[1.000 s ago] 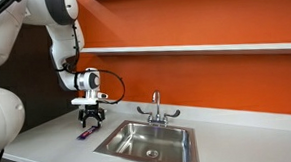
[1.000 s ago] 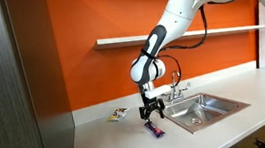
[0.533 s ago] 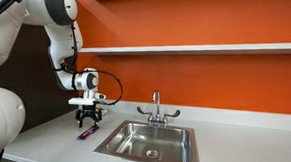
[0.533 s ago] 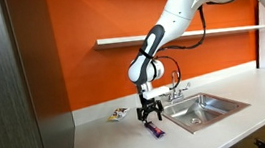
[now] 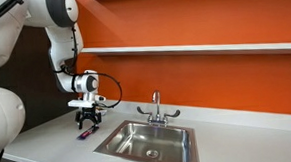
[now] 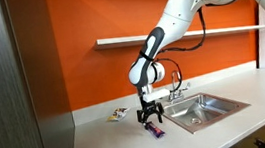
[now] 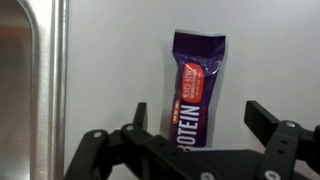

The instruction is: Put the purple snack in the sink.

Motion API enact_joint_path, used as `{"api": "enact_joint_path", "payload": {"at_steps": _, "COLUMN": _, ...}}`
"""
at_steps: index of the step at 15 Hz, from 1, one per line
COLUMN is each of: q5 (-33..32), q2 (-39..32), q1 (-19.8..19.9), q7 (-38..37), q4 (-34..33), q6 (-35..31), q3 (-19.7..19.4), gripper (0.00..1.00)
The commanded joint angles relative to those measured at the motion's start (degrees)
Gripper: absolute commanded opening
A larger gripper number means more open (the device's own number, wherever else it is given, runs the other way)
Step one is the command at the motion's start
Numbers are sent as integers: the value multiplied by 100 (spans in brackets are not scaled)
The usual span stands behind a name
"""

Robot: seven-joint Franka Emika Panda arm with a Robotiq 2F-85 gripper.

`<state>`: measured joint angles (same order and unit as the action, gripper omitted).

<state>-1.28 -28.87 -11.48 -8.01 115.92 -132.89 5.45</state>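
Observation:
The purple snack (image 7: 196,88) lies flat on the pale countertop, a purple wrapped bar with an orange patch and white lettering. It also shows in both exterior views (image 5: 84,135) (image 6: 156,132), beside the sink (image 5: 147,143) (image 6: 209,109). My gripper (image 7: 202,115) hangs just above the bar with its jaws open, one finger on each side of the bar's near end. It holds nothing. In the exterior views the gripper (image 5: 89,123) (image 6: 151,118) stands straight over the bar, left of the basin.
The sink's steel rim (image 7: 45,70) runs along the left of the wrist view. A chrome two-handled faucet (image 5: 157,110) stands behind the basin. A small silvery object (image 6: 119,114) lies on the counter near the orange wall. A shelf (image 5: 184,49) runs above.
The gripper has shifted very slightly over the bar. The bar has not moved.

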Motion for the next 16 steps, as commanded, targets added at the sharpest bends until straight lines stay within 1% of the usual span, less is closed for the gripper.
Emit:
{"api": "enact_joint_path", "payload": {"at_steps": 1, "q5": 40, "q2": -5, "q1": -25, "q7": -198, "q4": 52, "q6": -128, "q3": -20, "gripper": 100}}
{"api": "enact_joint_path", "payload": {"at_steps": 14, "q5": 45, "q2": -149, "q1": -20, "q7": -343, "q4": 47, "q6": -249, "q3": -81, "gripper": 100}}
{"api": "enact_joint_path", "payload": {"at_steps": 15, "q5": 46, "q2": -148, "q1": -16, "q7": -343, "q4": 49, "q6": -257, "q3": -84, "gripper": 75}}
{"api": "enact_joint_path", "payload": {"at_steps": 16, "q5": 43, "q2": -149, "q1": -15, "q7": -339, "q4": 49, "q6": -260, "q3": -90, "gripper": 72}}
